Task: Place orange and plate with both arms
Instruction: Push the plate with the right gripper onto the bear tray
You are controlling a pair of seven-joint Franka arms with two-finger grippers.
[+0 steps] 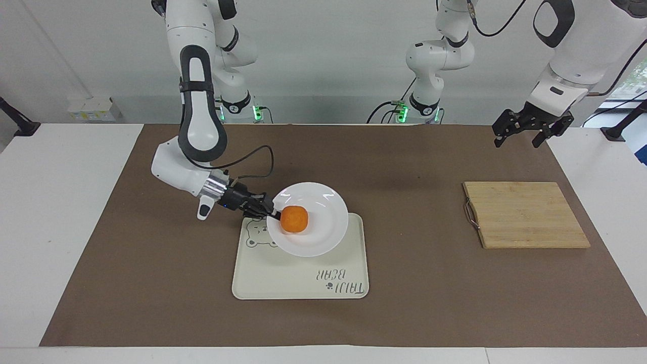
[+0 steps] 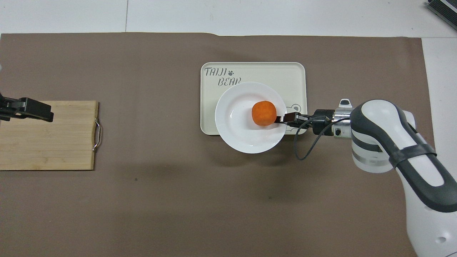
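The right arm reaches out low from its base, forearm sloping down and wrist turned nearly level, so the right claw (image 1: 273,214) points sideways at the plate (image 1: 323,232). Its fingertips are pinched shut on the plate's rim at the edge toward the right arm's end of the tabletop (image 1: 76,202). The plate is carried over the cream tray (image 1: 303,283), covering part of the tray's bear drawing, with its edge nearest the robots overhanging the tray's rim; whether it touches the tray cannot be told.

The left arm waits, raised, at its own end of the tabletop. The left claw (image 1: 523,132) hangs with its fingers spread wide and holds nothing; in the overhead view it sits over the wooden cutting board (image 1: 525,215).

The cutting board lies flat on the brown mat (image 1: 429,303), well apart from the tray, toward the left arm's end, its metal handle facing the tray. Nothing stands between the tray and the board.

The orange (image 1: 294,219) sits in the plate, off-centre, just beside the right claw's tips and apparently touching them.
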